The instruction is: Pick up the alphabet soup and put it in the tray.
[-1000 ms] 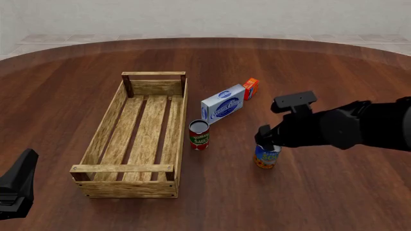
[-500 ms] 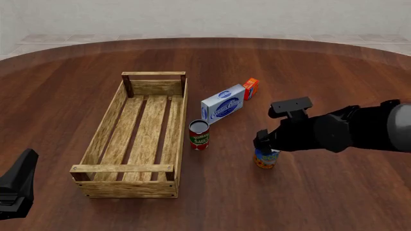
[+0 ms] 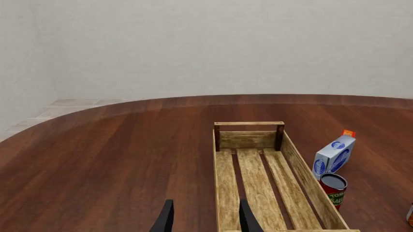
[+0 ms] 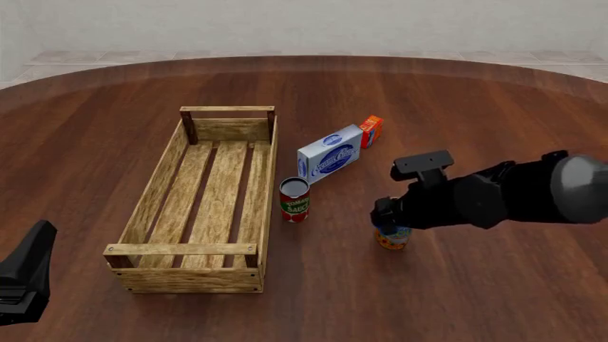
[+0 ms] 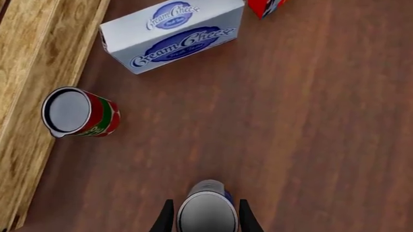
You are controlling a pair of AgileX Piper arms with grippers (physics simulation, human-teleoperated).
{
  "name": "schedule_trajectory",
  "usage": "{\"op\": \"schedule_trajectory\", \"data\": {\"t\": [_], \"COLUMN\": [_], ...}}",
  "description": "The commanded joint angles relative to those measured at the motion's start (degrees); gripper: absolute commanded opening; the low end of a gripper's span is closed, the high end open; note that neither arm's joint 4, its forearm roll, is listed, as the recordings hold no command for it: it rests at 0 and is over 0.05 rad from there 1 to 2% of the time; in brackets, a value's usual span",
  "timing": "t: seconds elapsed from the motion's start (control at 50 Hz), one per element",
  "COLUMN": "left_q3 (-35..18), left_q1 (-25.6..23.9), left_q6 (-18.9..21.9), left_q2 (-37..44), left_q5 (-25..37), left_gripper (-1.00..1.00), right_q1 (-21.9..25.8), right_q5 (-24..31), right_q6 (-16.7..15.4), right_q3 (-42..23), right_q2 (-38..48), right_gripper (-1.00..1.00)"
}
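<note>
Between the alphabet soup (image 4: 392, 237) and the tray (image 4: 152, 201) stands the red can (image 4: 295, 199), just beside the tray's right wall. The cream cheese box (image 4: 329, 153) lies farther back. The table (image 4: 494, 299) is bare near and right of the soup.

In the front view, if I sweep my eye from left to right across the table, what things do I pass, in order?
Left claw → tray → red can with a green band → cream cheese box → small orange-red box → alphabet soup, with the right claw over it.
</note>
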Motion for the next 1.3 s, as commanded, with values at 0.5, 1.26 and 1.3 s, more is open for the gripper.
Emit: {"op": "schedule_trajectory", "data": {"t": [0.5, 1.26, 1.3], "left_q3": [0.08, 0.08, 0.08], "left_q1": [0.12, 0.12, 0.11], "left_q6": [-0.01, -0.01, 0.01], "left_q2": [0.14, 0.14, 0.13], "left_q5": [-0.35, -0.35, -0.36], "left_gripper": [1.0, 1.0, 1.0], "right_q1": [-0.41, 6.95, 7.3], "right_q5": [6.85, 17.34, 17.6], "right_q6": [-2.89, -5.45, -5.77], "right_q3": [-1.35, -13.01, -13.94], "right_q2": [-8.76, -15.56, -15.35], "right_gripper": [-1.0, -1.0, -1.0]}}
